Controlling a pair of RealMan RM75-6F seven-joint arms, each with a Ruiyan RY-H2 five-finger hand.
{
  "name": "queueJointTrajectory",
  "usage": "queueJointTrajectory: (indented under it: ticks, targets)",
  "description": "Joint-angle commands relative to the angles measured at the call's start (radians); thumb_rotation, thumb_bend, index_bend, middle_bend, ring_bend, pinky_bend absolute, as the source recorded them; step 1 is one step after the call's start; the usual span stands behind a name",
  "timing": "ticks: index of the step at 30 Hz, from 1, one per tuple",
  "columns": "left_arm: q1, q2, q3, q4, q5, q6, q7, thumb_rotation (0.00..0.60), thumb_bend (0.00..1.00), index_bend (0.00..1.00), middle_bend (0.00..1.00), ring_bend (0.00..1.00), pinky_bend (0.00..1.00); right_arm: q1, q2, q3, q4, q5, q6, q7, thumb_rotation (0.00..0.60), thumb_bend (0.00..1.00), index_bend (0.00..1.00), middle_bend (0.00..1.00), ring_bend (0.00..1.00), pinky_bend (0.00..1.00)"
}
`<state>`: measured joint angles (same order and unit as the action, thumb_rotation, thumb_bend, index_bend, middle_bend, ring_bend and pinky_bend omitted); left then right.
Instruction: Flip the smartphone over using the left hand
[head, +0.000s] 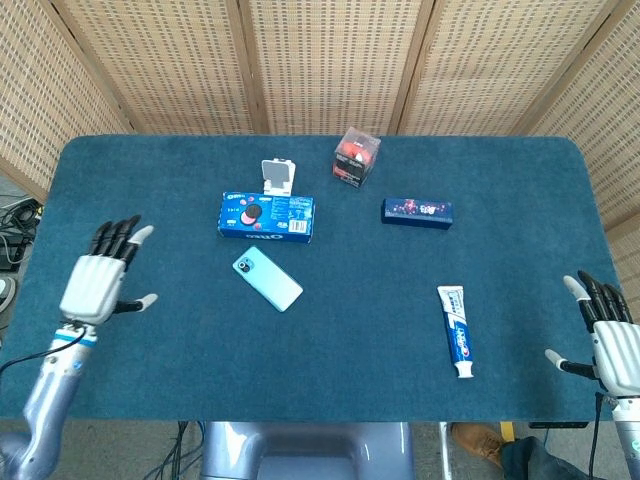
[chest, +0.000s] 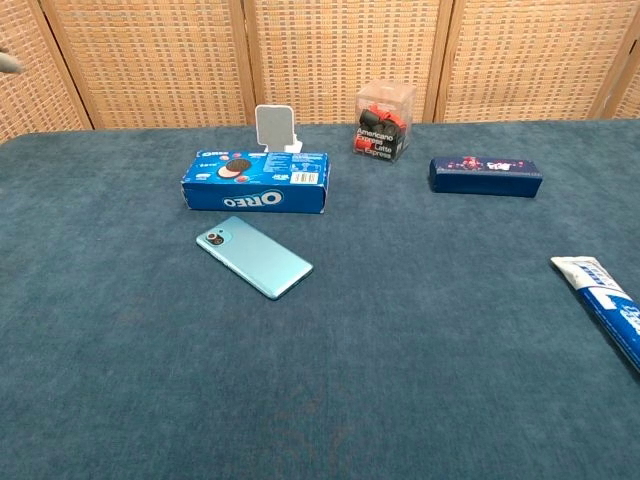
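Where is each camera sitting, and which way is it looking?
Head view: up high, looking steeply down on the whole blue table; the left hand and right hand show, both holding nothing, fingers apart.
Chest view: low, near the table's front edge, facing the wicker screen; no hand clearly shows.
Both views share the smartphone lying camera-side up, the Oreo box and the toothpaste.

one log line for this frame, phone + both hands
smartphone: flat, camera side up, free | left hand: open, off at left | right hand: open, idle
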<state>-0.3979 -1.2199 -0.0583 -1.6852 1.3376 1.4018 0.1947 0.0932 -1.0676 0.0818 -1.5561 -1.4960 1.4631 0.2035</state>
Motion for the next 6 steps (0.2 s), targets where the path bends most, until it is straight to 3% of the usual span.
queueJointTrajectory:
  ticks: [1,6]
  targets:
    - [0.125,0.083,0.076,-0.070,0.073,0.144,-0.072,0.600,0.00,0.00,0.00,0.00,0.00,-0.002,0.002,-0.001,-0.003,-0.003,0.003,0.000,0.600,0.00,0.08,0.00,0.00,0.00]
    - [0.193,0.138,0.120,-0.117,0.098,0.180,-0.085,0.600,0.00,0.00,0.00,0.00,0.00,-0.006,0.005,-0.005,-0.010,-0.017,0.015,-0.002,0.600,0.00,0.08,0.00,0.00,0.00]
